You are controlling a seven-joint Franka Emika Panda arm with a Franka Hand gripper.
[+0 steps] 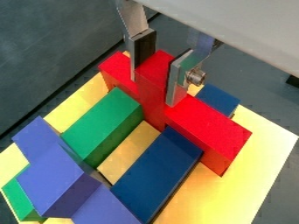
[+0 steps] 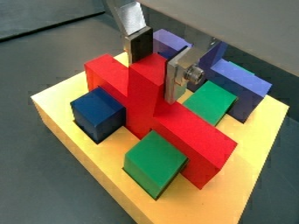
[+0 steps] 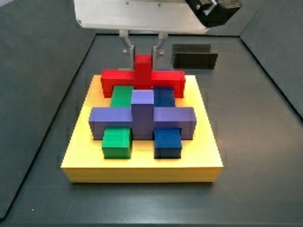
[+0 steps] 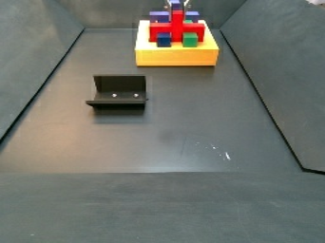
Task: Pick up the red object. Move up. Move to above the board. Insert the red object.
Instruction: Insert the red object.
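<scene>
The red object [image 1: 187, 122] is a cross-shaped block with an upright post. It sits seated on the yellow board [image 1: 274, 144] among other blocks, and shows in the other wrist view [image 2: 152, 105] and both side views [image 3: 143, 75] [image 4: 165, 33]. My gripper [image 1: 162, 70] stands over it, with its fingers either side of the top of the post. A side view [image 3: 143, 53] shows the fingers against the post, so the jaws look closed on it, level with the post's top.
A green block [image 1: 105, 122], a blue block [image 1: 152, 171] and purple blocks [image 1: 52, 166] fill the board beside the red object. The board [image 4: 178, 57] is at the far end of the dark floor. The fixture [image 4: 118, 92] stands apart from it.
</scene>
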